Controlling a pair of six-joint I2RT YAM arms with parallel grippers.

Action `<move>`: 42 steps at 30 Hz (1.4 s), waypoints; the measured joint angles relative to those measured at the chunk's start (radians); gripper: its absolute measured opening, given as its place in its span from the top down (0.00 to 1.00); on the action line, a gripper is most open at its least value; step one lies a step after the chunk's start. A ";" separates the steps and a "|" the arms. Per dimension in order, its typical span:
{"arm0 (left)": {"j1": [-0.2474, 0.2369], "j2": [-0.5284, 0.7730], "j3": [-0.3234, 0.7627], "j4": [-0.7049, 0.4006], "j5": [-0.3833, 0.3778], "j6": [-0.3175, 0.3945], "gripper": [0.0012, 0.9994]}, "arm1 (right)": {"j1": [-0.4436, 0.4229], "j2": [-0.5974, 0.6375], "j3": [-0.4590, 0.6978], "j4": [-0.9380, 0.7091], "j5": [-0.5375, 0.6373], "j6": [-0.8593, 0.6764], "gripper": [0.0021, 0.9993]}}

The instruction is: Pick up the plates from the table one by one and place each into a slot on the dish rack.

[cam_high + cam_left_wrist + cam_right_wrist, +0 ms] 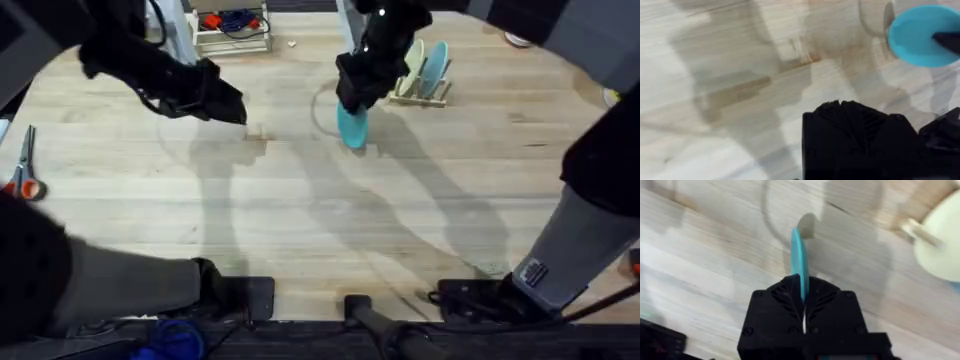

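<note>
Right gripper [803, 311] pinched turquoise plate [799, 265] edge-on, likely so it slides into dish rack [421, 92] slot; left gripper [852, 112] fingers pressed together, idle.

right gripper [803, 297] clamped, raised mid-table, left gripper [232, 105] pressed together, hovering

Plate [352, 127]: edge-on between the right gripper [803, 291] jaws, above the table [300, 210].
Dish rack [424, 92]: just beyond those jaws, holding two plates.
</note>
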 joint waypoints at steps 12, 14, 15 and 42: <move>0.000 -0.268 0.000 -0.091 -0.072 -0.010 0.96 | 0.000 -0.144 0.048 -0.042 0.075 -0.035 0.97; 0.000 -0.304 0.000 -0.101 -0.076 -0.011 0.96 | 0.000 -0.180 0.052 -0.048 0.076 -0.036 0.97; 0.000 -0.322 0.000 -0.106 -0.078 -0.012 0.96 | 0.000 -0.196 0.053 -0.053 0.076 -0.037 0.97; 0.000 -0.475 0.033 -0.199 -0.145 -0.014 0.96 | -0.015 -0.431 0.058 -0.137 0.078 -0.093 0.97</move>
